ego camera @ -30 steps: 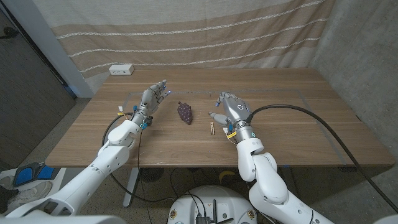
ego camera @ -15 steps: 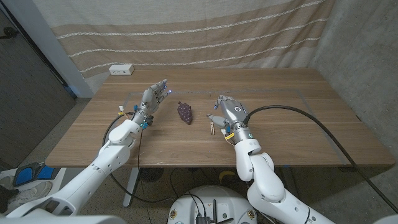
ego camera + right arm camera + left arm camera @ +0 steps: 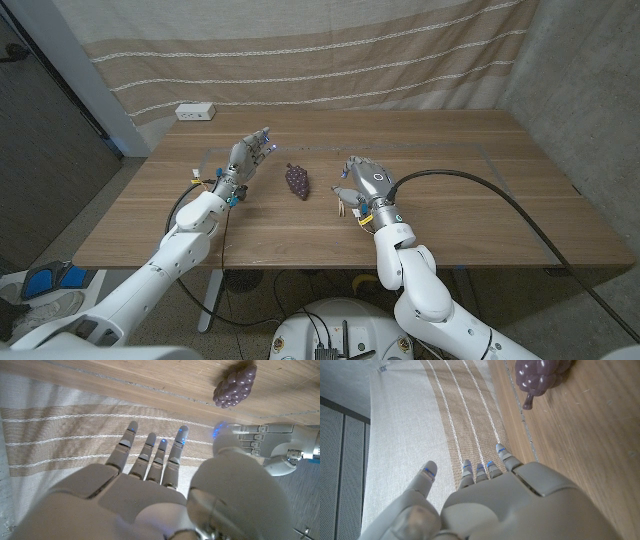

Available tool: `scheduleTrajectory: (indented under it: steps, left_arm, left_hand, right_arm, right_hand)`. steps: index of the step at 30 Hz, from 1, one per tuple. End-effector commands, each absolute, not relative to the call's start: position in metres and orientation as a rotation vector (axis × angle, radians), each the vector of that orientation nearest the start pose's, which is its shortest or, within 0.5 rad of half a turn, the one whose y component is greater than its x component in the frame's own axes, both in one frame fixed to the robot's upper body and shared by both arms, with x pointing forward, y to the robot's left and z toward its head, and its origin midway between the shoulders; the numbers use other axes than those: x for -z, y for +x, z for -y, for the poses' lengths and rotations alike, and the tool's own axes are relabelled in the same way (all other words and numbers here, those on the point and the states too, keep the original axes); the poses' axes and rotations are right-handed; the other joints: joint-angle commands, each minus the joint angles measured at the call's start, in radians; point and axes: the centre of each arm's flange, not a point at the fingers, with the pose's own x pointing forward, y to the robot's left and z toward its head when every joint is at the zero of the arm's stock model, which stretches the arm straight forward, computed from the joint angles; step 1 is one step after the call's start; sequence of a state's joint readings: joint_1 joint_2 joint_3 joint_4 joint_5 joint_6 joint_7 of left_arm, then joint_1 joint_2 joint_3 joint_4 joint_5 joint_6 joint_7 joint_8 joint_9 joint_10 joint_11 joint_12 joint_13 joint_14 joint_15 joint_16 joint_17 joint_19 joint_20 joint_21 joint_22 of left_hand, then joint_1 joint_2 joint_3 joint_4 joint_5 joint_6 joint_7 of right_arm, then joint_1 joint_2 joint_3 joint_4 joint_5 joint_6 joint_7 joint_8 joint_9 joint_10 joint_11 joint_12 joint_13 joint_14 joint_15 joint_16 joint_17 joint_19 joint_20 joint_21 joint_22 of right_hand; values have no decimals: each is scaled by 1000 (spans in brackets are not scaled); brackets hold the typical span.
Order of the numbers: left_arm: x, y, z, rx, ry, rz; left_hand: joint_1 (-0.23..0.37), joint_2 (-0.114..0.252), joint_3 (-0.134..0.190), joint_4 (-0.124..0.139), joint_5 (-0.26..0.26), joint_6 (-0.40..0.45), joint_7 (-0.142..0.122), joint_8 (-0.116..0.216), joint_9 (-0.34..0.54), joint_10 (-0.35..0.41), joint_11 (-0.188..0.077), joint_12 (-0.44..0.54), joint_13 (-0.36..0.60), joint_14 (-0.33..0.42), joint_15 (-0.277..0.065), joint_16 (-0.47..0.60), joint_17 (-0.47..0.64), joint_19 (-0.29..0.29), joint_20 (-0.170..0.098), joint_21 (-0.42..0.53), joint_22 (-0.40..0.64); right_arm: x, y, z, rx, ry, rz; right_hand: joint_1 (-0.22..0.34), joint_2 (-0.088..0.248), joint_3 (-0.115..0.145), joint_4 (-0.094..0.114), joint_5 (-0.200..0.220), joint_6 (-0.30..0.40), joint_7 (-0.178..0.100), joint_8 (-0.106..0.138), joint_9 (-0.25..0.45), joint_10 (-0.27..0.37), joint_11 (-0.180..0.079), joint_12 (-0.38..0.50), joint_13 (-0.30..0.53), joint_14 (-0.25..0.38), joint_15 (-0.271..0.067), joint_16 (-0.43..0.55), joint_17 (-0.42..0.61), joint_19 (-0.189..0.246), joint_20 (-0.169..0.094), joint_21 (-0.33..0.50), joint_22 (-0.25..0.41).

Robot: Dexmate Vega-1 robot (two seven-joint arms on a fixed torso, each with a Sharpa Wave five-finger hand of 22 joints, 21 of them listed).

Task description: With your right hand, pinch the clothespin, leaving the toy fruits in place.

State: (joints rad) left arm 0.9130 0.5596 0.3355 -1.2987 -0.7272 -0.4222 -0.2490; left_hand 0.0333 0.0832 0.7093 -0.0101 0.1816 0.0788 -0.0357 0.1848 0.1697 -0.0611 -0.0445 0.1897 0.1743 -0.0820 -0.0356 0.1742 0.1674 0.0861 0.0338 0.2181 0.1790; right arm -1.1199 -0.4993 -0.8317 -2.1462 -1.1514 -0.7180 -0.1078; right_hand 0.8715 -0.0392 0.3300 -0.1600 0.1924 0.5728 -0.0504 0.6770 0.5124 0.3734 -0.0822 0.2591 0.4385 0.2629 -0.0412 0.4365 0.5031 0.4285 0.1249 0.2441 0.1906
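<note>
A small wooden clothespin (image 3: 342, 208) lies on the wooden table (image 3: 480, 200), just on the near side of my right hand (image 3: 366, 179). That hand hovers close over it with fingers spread and nothing in them; my right hand (image 3: 150, 495) shows the same in the right wrist view. To the left of the clothespin sits a purple toy grape bunch (image 3: 297, 181), and the grape bunch (image 3: 235, 386) lies untouched. My left hand (image 3: 248, 155) is raised left of the grapes with fingers apart, holding nothing. The grape bunch (image 3: 540, 375) lies to the right of my left hand (image 3: 495, 505).
A white power strip (image 3: 195, 112) lies at the table's far left edge. A striped curtain (image 3: 300, 50) hangs behind the table. Thin tape lines (image 3: 480, 150) mark a rectangle on the tabletop.
My right hand has shifted slightly left, closing in over the clothespin. Left hand, grapes and clothespin have stayed put.
</note>
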Motion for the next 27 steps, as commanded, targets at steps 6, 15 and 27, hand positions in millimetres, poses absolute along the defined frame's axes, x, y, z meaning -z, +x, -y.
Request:
scheduleTrajectory:
  steps: [6, 15, 27]
  left_arm:
    - [45, 628, -311, 355, -26, 672]
    - [44, 628, -313, 354, -29, 676]
    - [42, 629, -315, 358, -29, 675]
  left_hand:
    - [-7, 51, 4, 2, 6, 8, -4, -3, 4, 1, -3, 4, 3, 2, -3, 3, 3, 10, 3, -3, 5]
    - [-6, 51, 4, 2, 6, 8, -3, -4, 4, 1, -2, 3, 3, 2, -3, 3, 3, 10, 3, -4, 5]
    - [-6, 51, 5, 2, 7, 7, -2, -4, 4, 1, -3, 3, 3, 3, -3, 3, 3, 10, 4, -5, 5]
  right_arm:
    - [80, 474, 60, 217, -1388, 648]
    - [84, 481, 56, 207, -1404, 635]
    - [88, 491, 53, 214, -1437, 600]
  right_hand:
    - [-1, 5, -7, 2, -4, -3, -2, 8, 1, 10, 0, 2, 8, 7, -38, 6, 3, 11, -1, 3, 4]
    - [1, 6, -10, 3, -5, 1, -1, 15, -1, 13, 0, 3, 11, 6, -38, 5, 4, 11, -1, 3, 4]
    - [0, 5, -15, 6, -5, -7, 0, 20, -5, 9, -1, 0, 15, 5, -37, 4, 4, 9, 0, 1, 4]
